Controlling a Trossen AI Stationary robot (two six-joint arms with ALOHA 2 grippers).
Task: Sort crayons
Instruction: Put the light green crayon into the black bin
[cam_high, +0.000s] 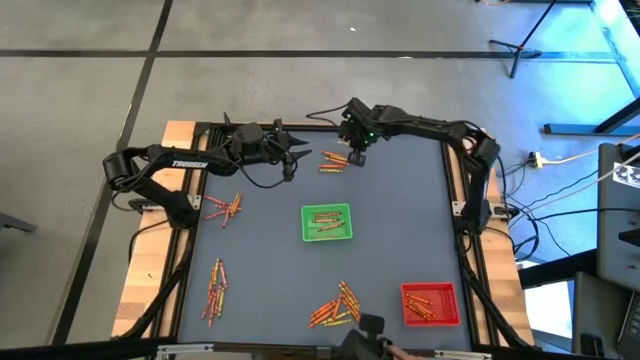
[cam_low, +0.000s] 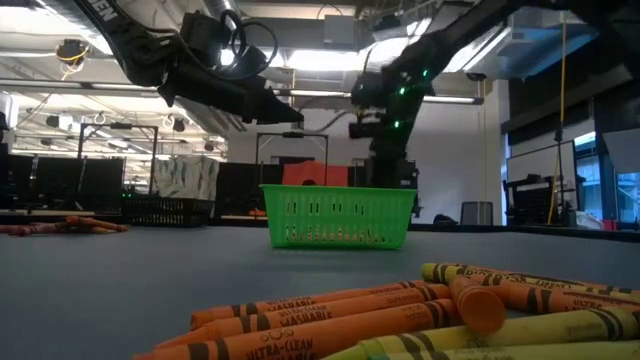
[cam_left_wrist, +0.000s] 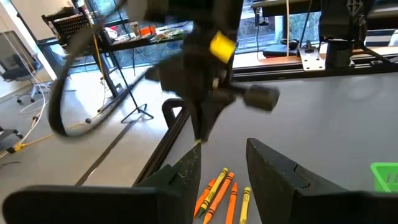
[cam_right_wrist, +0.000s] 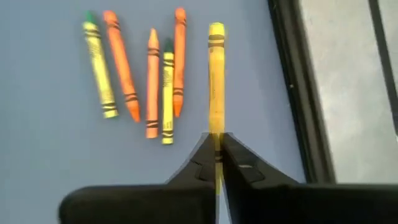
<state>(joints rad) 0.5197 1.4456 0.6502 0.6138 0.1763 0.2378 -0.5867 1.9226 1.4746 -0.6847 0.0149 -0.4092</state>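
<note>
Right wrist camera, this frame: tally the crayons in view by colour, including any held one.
Orange crayons: 3
Yellow-green crayons with green tips: 2
Yellow crayon, pinched in the right gripper: 1
Total: 6

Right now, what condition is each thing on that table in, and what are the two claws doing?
Right gripper: shut on a yellow crayon, at the table's far edge.
Left gripper: open, empty, raised near the far edge.
Green tray: mid-table, holds crayons.
Red tray: near right corner, holds crayons.
Loose crayons: lying flat in scattered piles.
</note>
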